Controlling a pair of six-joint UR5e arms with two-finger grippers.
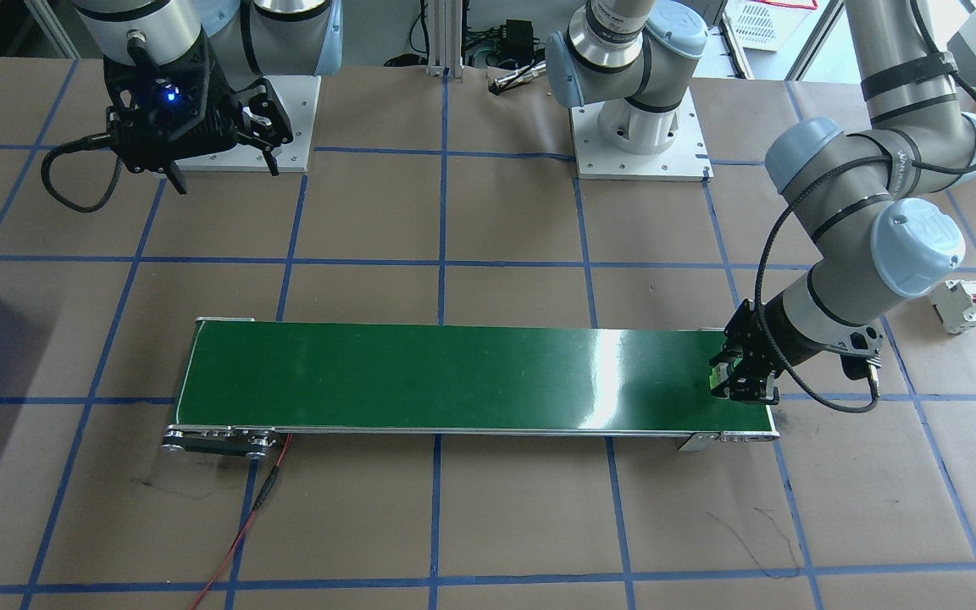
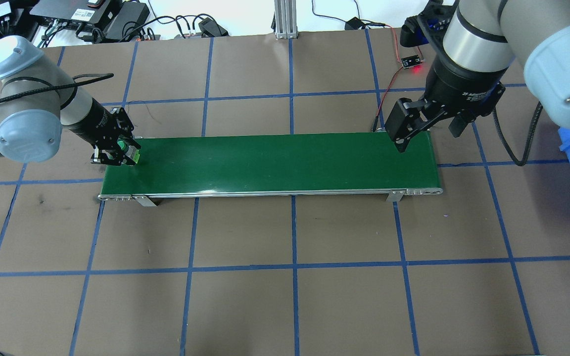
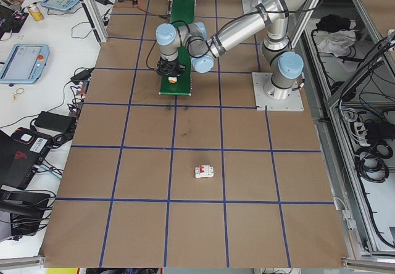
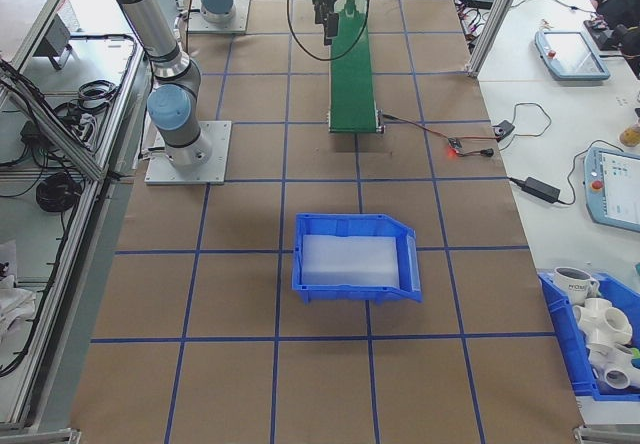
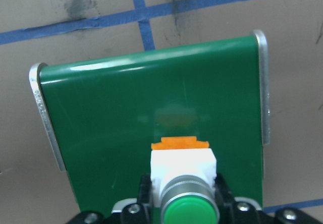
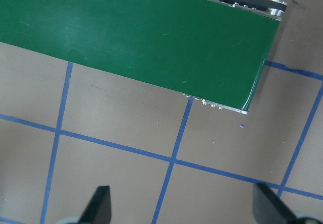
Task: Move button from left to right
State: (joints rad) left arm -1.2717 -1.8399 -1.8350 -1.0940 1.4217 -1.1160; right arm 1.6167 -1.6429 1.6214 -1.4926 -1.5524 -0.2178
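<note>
A: Two arms in view. Left gripper (image 2: 122,153) sat low at the left end of the green conveyor belt (image 2: 275,160), closed on the button (image 5: 184,178).

B: Could the overhead view confirm the grip?

A: Only a speck of green between the fingers. The left wrist camera told more: green cap nearest the lens, white body clamped from both sides, orange base pointing out over the belt. A faint reflection of the base showed on the belt surface; whether the base touched the belt, could not tell.

B: And the right gripper (image 2: 426,129)?

A: Held above the belt's far end, wide open, nothing in it. The right wrist camera showed both fingertips (image 6: 101,204) spread apart at the frame's lower edge, over brown paper and blue tape lines beside the belt.

B: Arm poses?

A: Left forearm sloped down and inward to the belt end, wrist bent low. Right arm hung near vertical, tool pointing down.

B: Anything only the side views gave?

A: White circuit breaker (image 3: 204,172) lay on the table well apart from the belt; a blue bin (image 4: 357,257) stood beyond the belt's right end
</note>
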